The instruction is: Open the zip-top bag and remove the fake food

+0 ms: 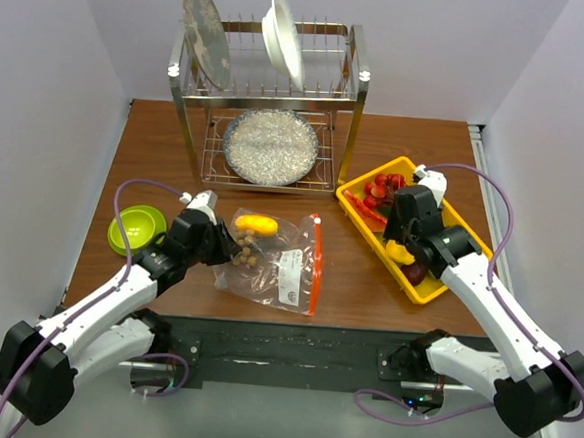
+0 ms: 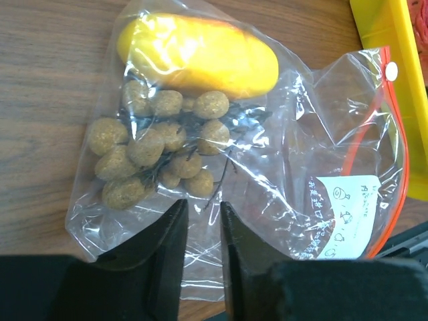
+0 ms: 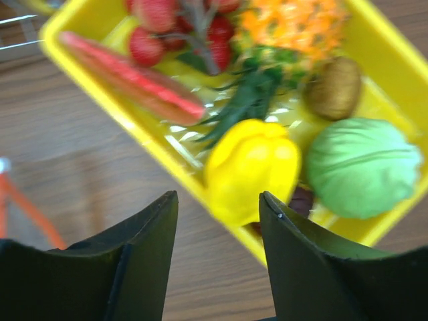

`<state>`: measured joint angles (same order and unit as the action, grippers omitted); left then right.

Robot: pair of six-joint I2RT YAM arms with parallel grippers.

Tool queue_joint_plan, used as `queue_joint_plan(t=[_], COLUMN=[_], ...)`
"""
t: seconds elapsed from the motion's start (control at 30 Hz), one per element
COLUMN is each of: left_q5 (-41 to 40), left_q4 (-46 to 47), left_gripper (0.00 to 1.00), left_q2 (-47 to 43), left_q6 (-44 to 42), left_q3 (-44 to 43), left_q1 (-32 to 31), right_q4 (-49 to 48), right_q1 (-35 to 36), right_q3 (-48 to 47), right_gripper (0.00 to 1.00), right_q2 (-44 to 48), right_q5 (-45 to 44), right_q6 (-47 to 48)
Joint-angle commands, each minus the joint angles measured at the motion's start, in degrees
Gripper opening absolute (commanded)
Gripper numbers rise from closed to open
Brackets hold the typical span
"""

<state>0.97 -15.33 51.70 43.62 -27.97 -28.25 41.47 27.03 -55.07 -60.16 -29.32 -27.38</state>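
The zip-top bag (image 1: 274, 258) (image 2: 294, 134) lies flat on the wooden table with its orange-red zipper strip (image 2: 394, 154) on the right. Inside it are a yellow-orange mango (image 2: 197, 57) (image 1: 257, 223) and a cluster of brown balls (image 2: 157, 150). My left gripper (image 2: 202, 207) (image 1: 222, 251) is at the bag's closed end, its jaws a little apart with clear plastic showing in the gap. My right gripper (image 3: 219, 200) (image 1: 399, 237) hangs open over the near rim of the yellow tray (image 3: 154, 144). A yellow bell pepper (image 3: 251, 167) and a red chilli (image 3: 134, 77) lie in the tray.
The tray (image 1: 359, 199) also holds a pale green cabbage (image 3: 361, 167), a brown kiwi-like piece (image 3: 334, 87) and red lychees. A metal dish rack (image 1: 270, 97) stands at the back, and a green dish (image 1: 136, 228) lies at the left.
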Motion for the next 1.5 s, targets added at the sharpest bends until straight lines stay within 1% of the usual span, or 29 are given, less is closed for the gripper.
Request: queue_joint_plan(t=[0.0,0.03,0.07,0.1,0.13,0.17,0.2,0.23,0.27,0.3,0.4,0.43,0.57,0.6,0.73,0.8,0.83,0.93,1.0,1.2,1.27,1.4,1.47], left_q5=[2.28,1.67,0.79,-0.87,-2.45,-3.51,-5.44,-6.24,-6.94,-7.3,-8.53,-9.23,-18.0,-18.98,-18.73,-17.33,-17.06,-16.97,-17.06,-17.67,-17.5,-17.14,-16.88], left_q4=[3.03,2.85,2.5,2.41,1.89,1.71,1.54,0.75,0.74,0.57,-0.22,-0.83,-2.16,-1.81,0.56,1.96,2.41,3.9,5.3,6.98,8.03,9.09,9.88], left_gripper=[0.34,0.35,0.37,0.38,0.39,0.41,0.42,0.45,0.46,0.47,0.49,0.49,0.49,0.49,0.42,0.4,0.38,0.36,0.36,0.33,0.31,0.25,0.23], left_q2=[1.99,2.52,3.05,4.1,4.8,5.51,6.99,7.62,8.32,9.46,11.31,11.66,11.84,12.02,14.39,15.97,16.41,18.17,19.22,23.18,23.97,25.38,25.2], left_q6=[-3.01,-3.36,-3.97,-4.24,-4.33,-4.76,-4.94,-5.12,-5.73,-6.08,-7.14,-7.31,-6.18,-5.83,-5.29,-5.82,-6.0,-6.79,-7.31,-8.37,-8.02,-7.23,-6.44], left_q3=[-4.2,-4.81,-6.47,-7.36,-8.32,-10.33,-11.4,-12.45,-14.03,-14.74,-16.42,-16.68,-15.89,-15.8,-15.89,-15.98,-16.15,-16.5,-16.77,-17.3,-16.07,-14.49,-12.91], left_q1=[-1.45,-3.02,-4.17,-5.4,-8.11,-9.53,-10.85,-12.86,-13.75,-14.89,-16.13,-16.13,-15.87,-15.7,-13.15,-11.05,-10.43,-7.88,-6.3,-5.33,-5.24,-5.24,-5.24], right_q4=[-4.63,-5.78,-8.49,-9.99,-11.75,-15.42,-17.11,-19.04,-22.98,-24.93,-32.84,-34.95,-48.02,-49.98,-56.66,-59.92,-62.02,-66.06,-67.57,-68.46,-68.98,-73.2,-74.43], right_q1=[2.58,3.9,6.96,8.03,8.83,9.96,10.24,10.24,10.24,10.24,10.24,10.15,10.33,10.33,10.33,10.24,10.24,10.33,10.33,10.24,10.33,11.03,12.08], right_q3=[1.71,3.11,3.73,4.44,6.27,7.33,8.39,11.1,12.43,13.66,19.89,20.96,25.62,27.02,29.14,29.84,29.84,30.11,30.11,29.84,29.93,30.98,31.16], right_gripper=[0.53,0.52,0.52,0.52,0.52,0.52,0.5,0.49,0.49,0.47,0.46,0.45,0.43,0.43,0.41,0.41,0.41,0.41,0.41,0.4,0.4,0.39,0.39], right_q2=[1.54,1.71,1.8,1.54,1.19,0.49,0.22,0.05,-0.04,0.04,-0.3,-0.57,-3.38,-4.69,-8.3,-9.79,-11.1,-14.09,-15.07,-17.36,-17.97,-20.86,-21.66], right_q5=[13.03,13.76,14.81,16.04,19.62,20.96,22.02,24.9,26.06,27.29,30.71,31.6,37.83,38.63,40.13,40.31,40.66,41.27,41.45,41.54,42.24,43.47,43.21], right_q6=[-4.17,-5.22,-7.23,-8.3,-9.53,-11.71,-12.87,-13.92,-16.11,-17.26,-21.83,-22.89,-29.21,-30.1,-33.0,-34.14,-34.5,-35.99,-36.52,-37.14,-37.49,-39.07,-39.42])
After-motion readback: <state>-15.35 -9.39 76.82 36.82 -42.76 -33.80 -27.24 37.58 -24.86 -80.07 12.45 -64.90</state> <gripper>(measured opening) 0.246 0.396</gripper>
